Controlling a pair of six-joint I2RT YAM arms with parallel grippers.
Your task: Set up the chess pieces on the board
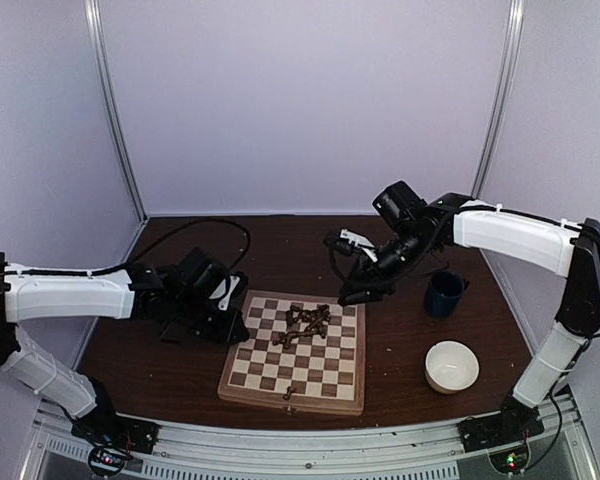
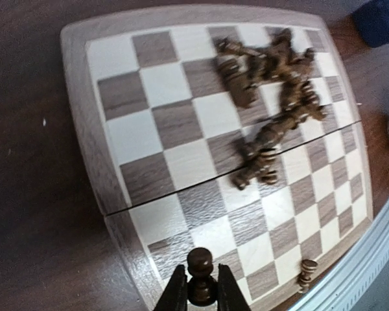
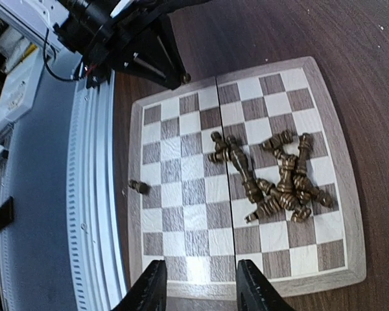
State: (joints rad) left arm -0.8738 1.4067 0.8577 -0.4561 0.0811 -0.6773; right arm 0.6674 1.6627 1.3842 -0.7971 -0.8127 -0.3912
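The board [image 1: 332, 388] lies at the table's middle. Several dark chess pieces [image 1: 305, 322] lie toppled in a pile on its far half, also seen in the left wrist view [image 2: 272, 84] and the right wrist view [image 3: 279, 184]. One lone piece [image 1: 290, 393] lies on the near border. My left gripper [image 1: 238, 322] is at the board's left edge, shut on a dark pawn [image 2: 201, 262] held just above the near-left squares. My right gripper [image 3: 200, 288] is open and empty, hovering above the board's far right edge [image 1: 355, 293].
A dark blue cup [image 1: 444, 293] stands right of the board and a white bowl [image 1: 451, 366] sits in front of it. The table's metal rail [image 1: 300, 440] runs along the near edge.
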